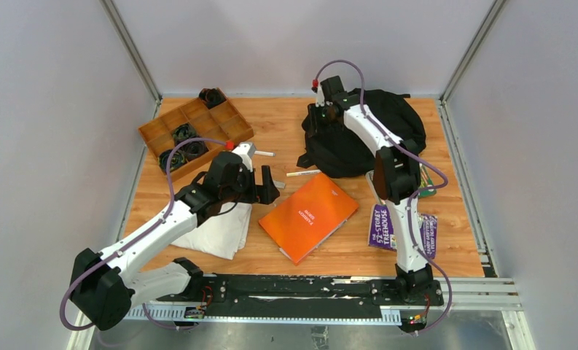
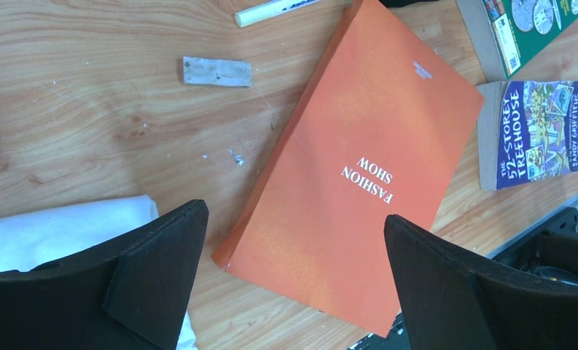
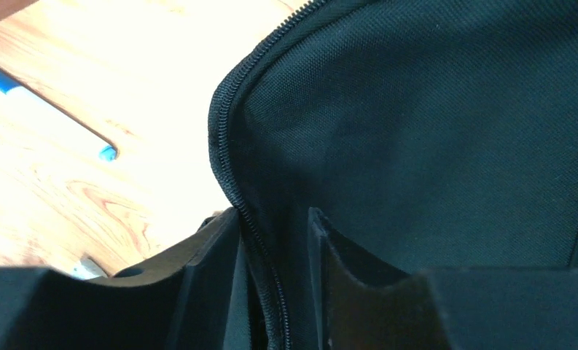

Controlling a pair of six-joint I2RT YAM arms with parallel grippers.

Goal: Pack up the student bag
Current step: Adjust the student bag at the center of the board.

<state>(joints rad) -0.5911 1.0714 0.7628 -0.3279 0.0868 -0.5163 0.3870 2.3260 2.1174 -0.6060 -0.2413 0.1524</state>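
The student bag (image 1: 388, 117), a large black fabric backpack, lies at the back right of the table. My right gripper (image 1: 322, 117) is at the bag's left edge. In the right wrist view its jaws stand partly closed on either side of the zippered rim (image 3: 231, 146) of the bag (image 3: 417, 109), with fabric filling the right gripper (image 3: 271, 219); whether they pinch it I cannot tell. My left gripper (image 1: 271, 186) hovers open above the table, and in the left wrist view the left gripper (image 2: 293, 215) is empty, over the near corner of an orange book (image 2: 358, 160).
The orange book (image 1: 307, 215) lies mid-table. A purple paperback (image 1: 382, 226) and a green book (image 1: 426, 182) lie right of it. A folded white cloth (image 1: 216, 233) sits under the left arm. A wooden compartment tray (image 1: 195, 131) stands back left. A marker (image 1: 302, 173) and an eraser (image 2: 216, 71) lie loose.
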